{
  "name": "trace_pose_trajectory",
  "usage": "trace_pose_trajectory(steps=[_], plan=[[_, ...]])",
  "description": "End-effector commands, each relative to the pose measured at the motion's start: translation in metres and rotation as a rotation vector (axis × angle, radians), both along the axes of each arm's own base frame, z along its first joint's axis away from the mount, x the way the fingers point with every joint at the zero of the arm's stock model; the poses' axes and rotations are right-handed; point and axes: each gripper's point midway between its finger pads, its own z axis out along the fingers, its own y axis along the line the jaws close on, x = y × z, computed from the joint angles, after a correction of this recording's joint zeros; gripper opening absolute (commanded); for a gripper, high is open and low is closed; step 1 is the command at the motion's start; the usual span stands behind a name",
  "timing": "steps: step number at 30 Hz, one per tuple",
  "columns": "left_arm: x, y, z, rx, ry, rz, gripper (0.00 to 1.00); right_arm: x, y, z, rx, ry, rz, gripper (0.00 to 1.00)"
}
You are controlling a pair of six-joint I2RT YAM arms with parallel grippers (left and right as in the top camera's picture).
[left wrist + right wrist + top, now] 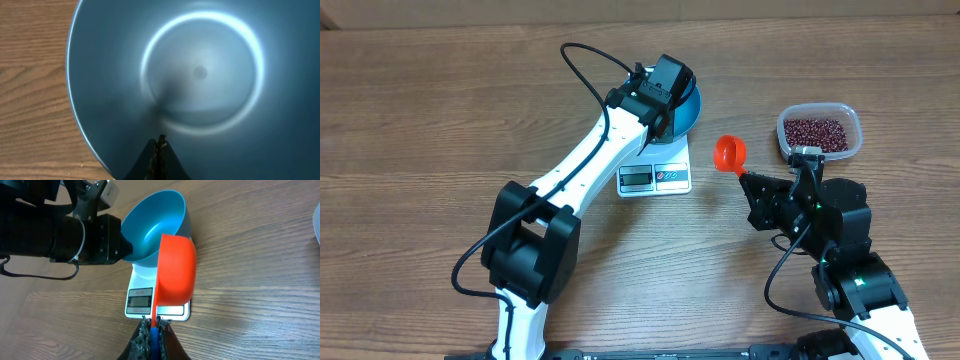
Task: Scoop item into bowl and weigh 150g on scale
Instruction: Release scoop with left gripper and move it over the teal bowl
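Note:
The blue bowl [692, 108] sits on the back of the white scale [655, 178]. In the right wrist view the bowl [155, 225] looks tipped, with its left rim lower. My left gripper [160, 141] is shut, and its tips reach inside the bowl [200, 75], which holds nothing. I cannot tell whether the fingers pinch the rim. My right gripper [156, 322] is shut on the handle of an orange scoop [175, 270], held just right of the scale [172, 311]. From overhead the scoop [729, 153] looks empty. The red-brown beans [815, 132] lie in a clear tub.
The clear plastic tub [855, 128] stands at the far right of the wooden table [440, 120], behind my right arm. My left arm [580, 170] stretches diagonally from the front edge to the bowl, and its black wrist [60, 235] fills the left of the right wrist view.

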Motion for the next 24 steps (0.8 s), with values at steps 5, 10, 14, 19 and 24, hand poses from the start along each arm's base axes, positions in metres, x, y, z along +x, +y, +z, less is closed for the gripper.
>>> trace_pose_trajectory(steps=[5,10,14,19,24], plan=[[0.003,0.016,-0.001,0.084,0.0,0.017,0.04,0.002,-0.002,0.01,-0.004,-0.031,-0.006,0.04],[0.001,0.019,-0.002,0.095,0.011,0.02,0.04,0.002,-0.002,0.01,-0.004,-0.031,-0.006,0.03],[0.0,0.022,-0.003,0.1,0.019,0.023,0.04,0.002,-0.002,0.01,-0.004,-0.031,-0.006,0.04],[-0.002,0.028,-0.003,0.131,0.023,0.031,0.04,0.002,-0.002,0.01,-0.004,-0.031,-0.006,0.04],[-0.003,0.028,-0.003,0.131,0.025,0.032,0.04,0.002,-0.002,0.01,-0.004,-0.031,-0.006,0.04]])
